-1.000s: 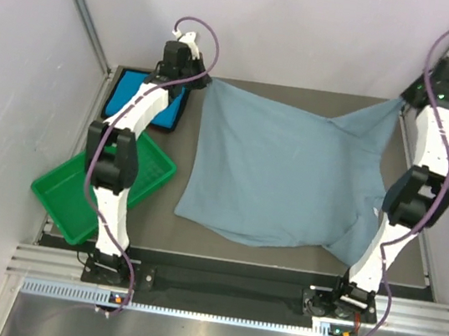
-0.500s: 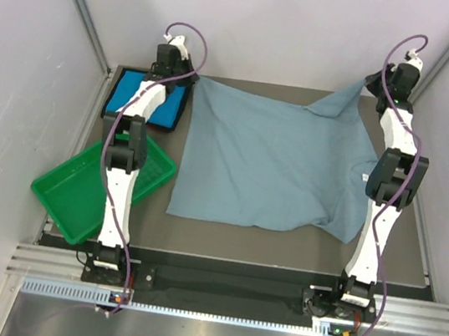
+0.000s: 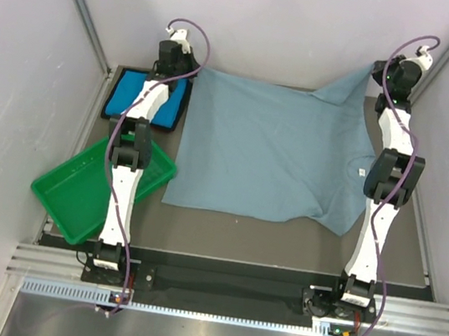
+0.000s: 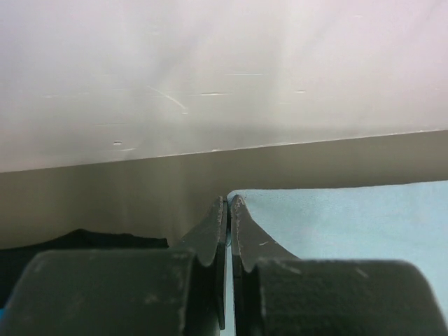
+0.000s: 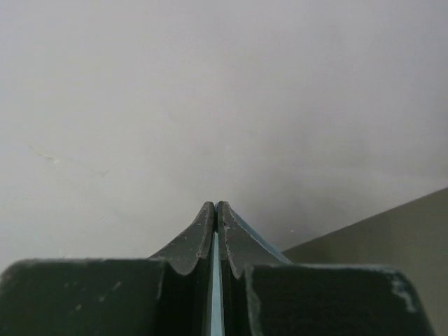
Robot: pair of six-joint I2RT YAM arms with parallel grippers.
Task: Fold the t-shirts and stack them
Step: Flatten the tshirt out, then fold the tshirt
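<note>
Arms swung to the far edge, pulling the grey-blue t-shirt [image 3: 269, 153] taut and flatter across the table [image 3: 282, 237]. Left gripper [image 4: 228, 208] and right gripper [image 5: 215, 212] each clamped on a far corner. Risk: thin pinch slips under tension, near-right sleeve stays crumpled

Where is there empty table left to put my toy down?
A bare strip of table runs between the near hem of the grey-blue shirt and the front edge. The left side is crowded: green tray, turquoise shirt, left arm.
</note>
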